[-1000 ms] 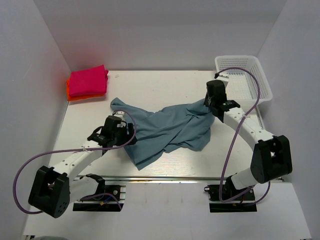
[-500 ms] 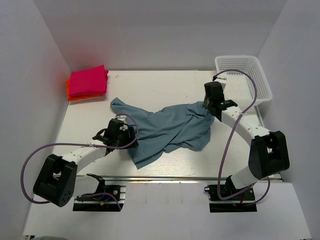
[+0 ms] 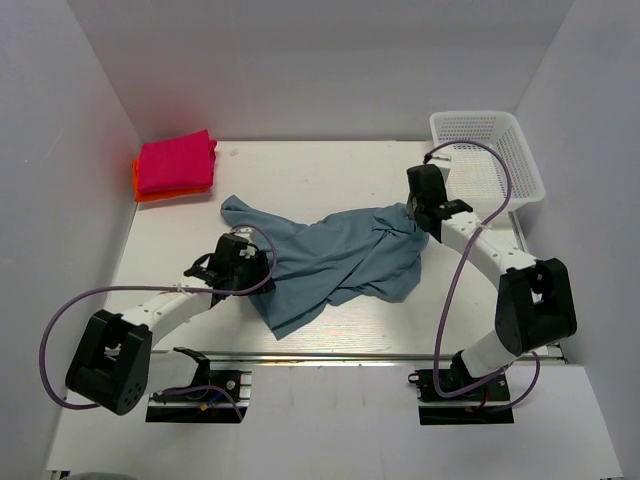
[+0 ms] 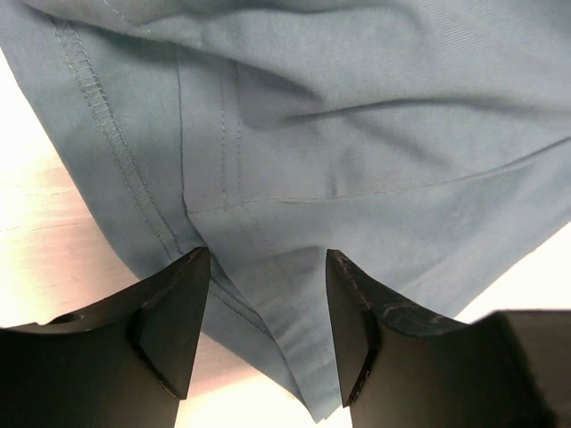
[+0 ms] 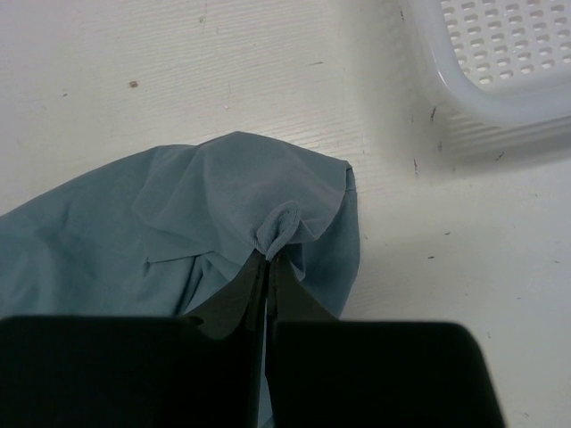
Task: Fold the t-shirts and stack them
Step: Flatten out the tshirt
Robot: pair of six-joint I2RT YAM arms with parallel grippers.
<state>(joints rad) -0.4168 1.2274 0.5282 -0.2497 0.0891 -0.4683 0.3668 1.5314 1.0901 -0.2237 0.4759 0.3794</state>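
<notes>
Bright even overhead light, soft shadows, wrist views sharp, no glare.

Teal t-shirt (image 4: 375, 116) is showing matt, soft cloth with stitched hems. Basket (image 5: 482, 102) is presenting smooth white perforated plastic.

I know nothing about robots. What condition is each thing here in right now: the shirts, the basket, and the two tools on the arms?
teal t-shirt, unfolded, crumpled mid-table.
pink t-shirt, folded, lying on the orange one.
orange t-shirt, folded, bottom of the stack.
basket, upright, far right corner.
left tool, open, astride the teal t-shirt's hem.
right tool, shut on a pinch of the teal t-shirt.
</notes>
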